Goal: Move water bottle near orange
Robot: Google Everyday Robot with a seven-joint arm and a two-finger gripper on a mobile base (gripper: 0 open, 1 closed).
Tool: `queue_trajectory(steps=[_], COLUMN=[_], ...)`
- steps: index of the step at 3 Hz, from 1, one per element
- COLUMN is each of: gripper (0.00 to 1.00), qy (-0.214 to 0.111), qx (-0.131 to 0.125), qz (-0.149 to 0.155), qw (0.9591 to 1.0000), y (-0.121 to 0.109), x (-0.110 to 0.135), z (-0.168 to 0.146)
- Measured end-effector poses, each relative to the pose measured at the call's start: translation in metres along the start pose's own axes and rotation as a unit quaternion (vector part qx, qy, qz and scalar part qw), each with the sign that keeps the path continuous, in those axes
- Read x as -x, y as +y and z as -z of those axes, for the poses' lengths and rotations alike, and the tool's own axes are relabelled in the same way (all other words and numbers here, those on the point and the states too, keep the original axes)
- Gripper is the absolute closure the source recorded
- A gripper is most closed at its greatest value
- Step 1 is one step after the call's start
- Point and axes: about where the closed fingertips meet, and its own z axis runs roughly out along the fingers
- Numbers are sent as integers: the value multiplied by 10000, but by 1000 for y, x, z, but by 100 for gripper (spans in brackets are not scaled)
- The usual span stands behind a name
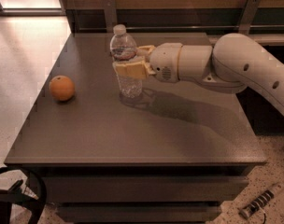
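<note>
The water bottle [124,45] is clear and ribbed, with a white cap and a reddish label band, and stands upright over the middle of the grey table [132,139]. My gripper [129,59] comes in from the right and is shut on the bottle's middle, one tan finger [128,70] in front and one behind. The bottle's base is at or just above the tabletop; I cannot tell which. The orange [61,87] sits on the table near its left edge, about a bottle's height to the left of the bottle.
My white arm [235,64] spans the table's right half. A rail with metal posts [108,13] runs behind the table. A power strip [261,202] lies on the floor at lower right, and a black hoop-shaped part [16,195] is at lower left.
</note>
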Motion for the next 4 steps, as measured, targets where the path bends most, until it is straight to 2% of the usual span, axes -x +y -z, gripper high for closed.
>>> queue_trajectory(steps=[2,4], gripper=[100,100], qy=[-47,-392], qx=[-25,87], qz=[-74,-131], qw=[10000,9991], y=[3,33], x=[-3,-4], z=[-11,-59])
